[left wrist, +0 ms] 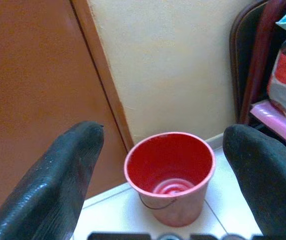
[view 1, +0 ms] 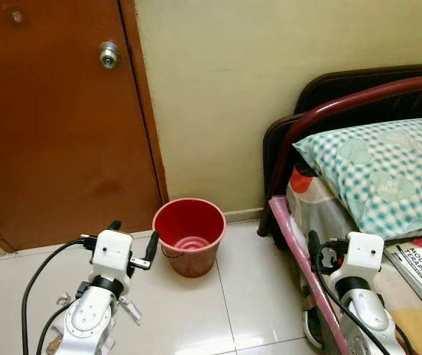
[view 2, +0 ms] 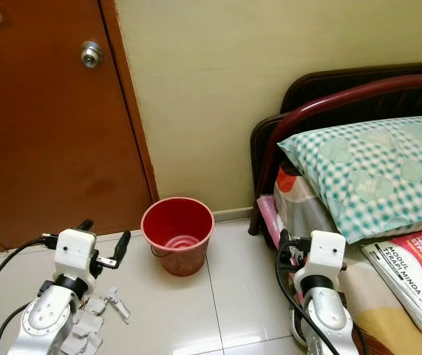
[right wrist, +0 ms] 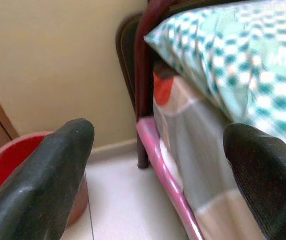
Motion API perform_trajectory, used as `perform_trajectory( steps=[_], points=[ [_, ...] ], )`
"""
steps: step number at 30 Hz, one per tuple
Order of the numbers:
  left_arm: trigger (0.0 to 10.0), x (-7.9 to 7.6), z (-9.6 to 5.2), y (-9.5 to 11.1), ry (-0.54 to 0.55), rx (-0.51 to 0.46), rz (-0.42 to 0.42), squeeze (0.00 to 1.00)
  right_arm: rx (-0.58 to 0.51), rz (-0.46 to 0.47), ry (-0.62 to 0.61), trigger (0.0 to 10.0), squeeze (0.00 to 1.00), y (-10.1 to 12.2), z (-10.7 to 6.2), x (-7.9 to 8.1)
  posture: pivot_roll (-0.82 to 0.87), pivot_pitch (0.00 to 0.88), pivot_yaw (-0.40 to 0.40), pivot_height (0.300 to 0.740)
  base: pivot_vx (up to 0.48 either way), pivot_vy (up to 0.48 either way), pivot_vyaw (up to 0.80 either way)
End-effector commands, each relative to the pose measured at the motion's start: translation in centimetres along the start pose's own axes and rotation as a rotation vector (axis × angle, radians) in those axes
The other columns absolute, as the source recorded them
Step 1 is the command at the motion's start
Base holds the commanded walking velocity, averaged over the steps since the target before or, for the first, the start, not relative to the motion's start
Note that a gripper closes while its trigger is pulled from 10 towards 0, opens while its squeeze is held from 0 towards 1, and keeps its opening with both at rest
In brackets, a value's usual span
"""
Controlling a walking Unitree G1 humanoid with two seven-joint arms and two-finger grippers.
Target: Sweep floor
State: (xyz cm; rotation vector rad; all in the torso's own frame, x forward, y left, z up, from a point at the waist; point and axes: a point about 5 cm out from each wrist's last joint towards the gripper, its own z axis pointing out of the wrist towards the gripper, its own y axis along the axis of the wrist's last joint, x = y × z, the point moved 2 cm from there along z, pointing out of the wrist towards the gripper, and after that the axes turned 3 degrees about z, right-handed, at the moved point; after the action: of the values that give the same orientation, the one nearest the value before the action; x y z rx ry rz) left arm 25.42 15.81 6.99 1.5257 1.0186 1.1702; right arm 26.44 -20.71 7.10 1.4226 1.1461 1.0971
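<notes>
1. Left eye view takes in a red bucket (view 1: 189, 234) standing upright on the white tiled floor (view 1: 196, 310), close to the cream wall (view 1: 270, 89) and just beside the brown door (view 1: 55, 126) with its round knob (view 1: 109, 54).
2. Left gripper (view 1: 132, 245) hovers above the floor near the bucket, apart from it, fingers spread with nothing between them.
3. Right gripper (right wrist: 158, 165) sits at the edge of the bed (view 1: 307, 251) — jaws wide and empty in the right wrist view.
4. Right eye view adds scraps of paper litter (view 2: 92, 314) on the tiles beneath the left arm.
5. Checked pillow (view 1: 384, 174) lies on the bed, a red-covered book (view 2: 417, 277) beside it.
6. Left wrist view looks into the bucket — hollow, pale rings at its base.
</notes>
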Motion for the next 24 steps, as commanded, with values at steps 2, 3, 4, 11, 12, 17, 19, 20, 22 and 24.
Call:
perform_trajectory(
  steps=[2,3,4,11,12,17,19,20,22,24],
  points=[
    [10.0,-0.2,0.0,-0.2,0.003,0.01,0.011,0.0,-0.028,-0.015,0.025,10.0,0.0,0.5,0.5,1.0,0.03,0.017,0.027,0.74,0.0,0.0,0.0],
    [10.0,-0.5,0.1,-0.2,-0.003,0.009,0.014,0.0,-0.015,-0.007,0.049,10.0,0.0,0.5,0.6,1.5,0.04,0.016,0.009,0.74,0.0,0.0,0.0],
    [10.0,-0.8,0.2,0.1,-0.008,0.005,0.016,0.0,-0.002,-0.019,0.069,10.0,0.0,0.5,0.7,1.9,0.05,0.026,-0.005,0.74,0.0,0.0,0.0],
    [10.0,0.2,0.1,0.6,0.025,0.0,-0.008,0.0,0.025,-0.01,0.108,10.0,0.0,0.5,0.8,2.3,0.04,0.087,-0.018,0.74,0.0,0.0,0.0],
    [10.0,0.2,-0.1,0.5,0.028,0.003,-0.01,0.0,0.024,-0.009,0.108,10.0,0.0,0.6,0.7,2.2,0.04,0.087,-0.018,0.74,0.0,0.0,0.0],
    [10.0,0.4,-1.4,0.1,0.033,0.025,-0.003,0.0,0.034,-0.002,0.113,10.0,0.0,0.7,-0.4,2.1,0.05,0.077,-0.018,0.74,0.0,0.0,0.0],
    [10.0,0.4,-1.6,-0.6,0.026,0.048,0.002,0.0,0.05,0.01,0.108,10.0,0.0,0.1,-0.6,2.0,0.05,0.063,-0.017,0.74,0.0,0.0,0.0],
    [10.0,0.5,-1.2,-0.4,0.029,0.046,-0.009,0.0,0.057,0.018,0.098,10.0,0.0,-0.1,-0.3,2.0,0.07,0.039,-0.016,0.74,0.0,0.0,0.0],
    [10.0,0.6,0.2,0.9,0.028,0.013,-0.01,0.0,0.046,0.014,0.101,10.0,0.0,0.5,0.9,2.1,0.07,0.054,-0.015,0.74,0.0,0.0,0.0],
    [10.0,0.5,1.3,2.2,0.009,-0.03,0.0,0.0,-0.001,-0.02,0.136,10.0,0.0,2.0,2.0,2.5,0.06,0.062,-0.024,0.74,0.0,0.0,0.0]
  ],
)
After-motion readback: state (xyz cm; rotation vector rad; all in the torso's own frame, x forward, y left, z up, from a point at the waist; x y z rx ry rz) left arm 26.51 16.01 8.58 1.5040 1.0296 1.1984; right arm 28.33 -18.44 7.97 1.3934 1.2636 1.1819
